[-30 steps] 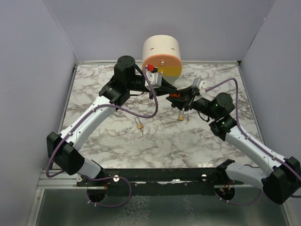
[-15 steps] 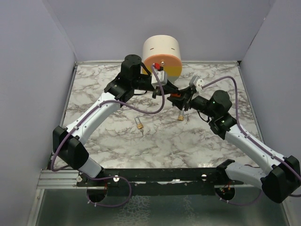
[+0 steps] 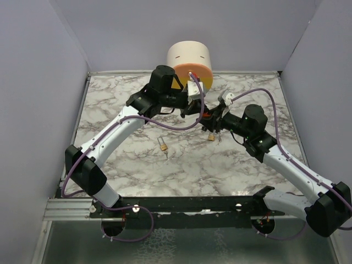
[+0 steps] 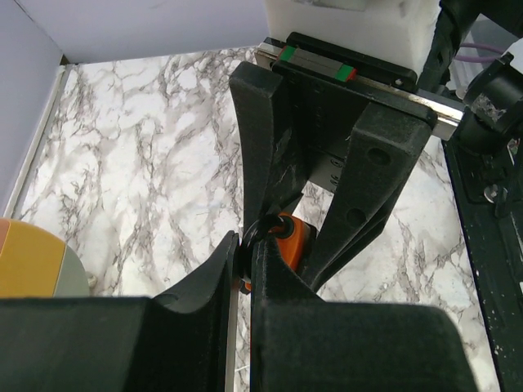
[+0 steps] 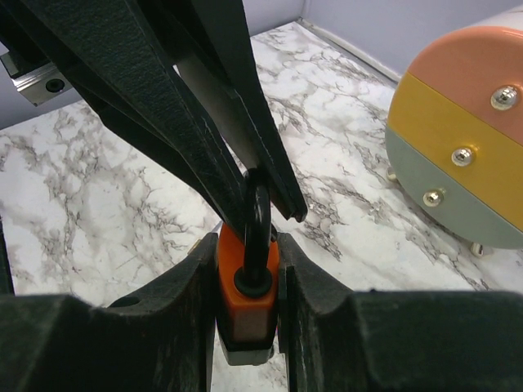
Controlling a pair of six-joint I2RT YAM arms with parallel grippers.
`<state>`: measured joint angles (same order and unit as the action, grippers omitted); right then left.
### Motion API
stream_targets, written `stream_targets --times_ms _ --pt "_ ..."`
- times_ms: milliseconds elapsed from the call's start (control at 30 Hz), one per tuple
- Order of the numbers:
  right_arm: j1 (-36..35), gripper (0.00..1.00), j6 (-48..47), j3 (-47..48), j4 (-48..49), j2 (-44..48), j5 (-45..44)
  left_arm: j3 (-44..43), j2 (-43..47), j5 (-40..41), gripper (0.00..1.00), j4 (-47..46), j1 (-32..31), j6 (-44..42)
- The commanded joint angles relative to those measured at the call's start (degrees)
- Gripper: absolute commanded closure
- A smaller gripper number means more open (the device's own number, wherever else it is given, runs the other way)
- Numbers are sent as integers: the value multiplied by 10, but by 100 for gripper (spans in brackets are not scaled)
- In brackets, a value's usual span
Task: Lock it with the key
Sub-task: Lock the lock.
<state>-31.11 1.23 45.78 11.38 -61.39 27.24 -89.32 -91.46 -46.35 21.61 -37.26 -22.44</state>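
An orange padlock [image 5: 245, 304] with a black shackle [image 5: 257, 214] sits upright between the fingers of my right gripper [image 5: 248, 278], which is shut on its body. My left gripper [image 4: 243, 249] is shut on that shackle [image 4: 255, 229], pinching it from above; the padlock's orange body [image 4: 296, 242] shows just behind its fingertips. In the top view the left gripper [image 3: 193, 105] and the right gripper [image 3: 209, 117] meet above the table's middle back, the padlock [image 3: 204, 114] between them. A small key sticks out below the brass padlock on the left of the table.
Two small brass padlocks [image 3: 163, 144] [image 3: 211, 136] lie on the marble table [image 3: 110, 115]. A cream drum with orange, yellow and grey bands [image 3: 190, 63] [image 5: 462, 139] stands at the back edge, close behind the grippers. Grey walls enclose the table.
The left arm has come down and its gripper has stayed on the padlock held by the right gripper, which shifted slightly left and back.
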Motion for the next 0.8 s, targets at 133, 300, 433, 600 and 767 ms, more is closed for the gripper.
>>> stream_targets --times_ms 133,300,433,600,767 --pt "-21 98 -5 91 445 72 64 14 -62 167 100 176 18 13" --pt "-21 98 13 66 423 78 58 -20 -15 169 100 135 31 26" --pt "-21 98 20 45 398 77 44 -38 9 156 100 100 41 42" --pt "-21 64 16 34 337 65 43 -37 27 170 100 57 45 62" --pt "-21 29 15 25 266 47 37 -9 50 174 100 -17 58 97"
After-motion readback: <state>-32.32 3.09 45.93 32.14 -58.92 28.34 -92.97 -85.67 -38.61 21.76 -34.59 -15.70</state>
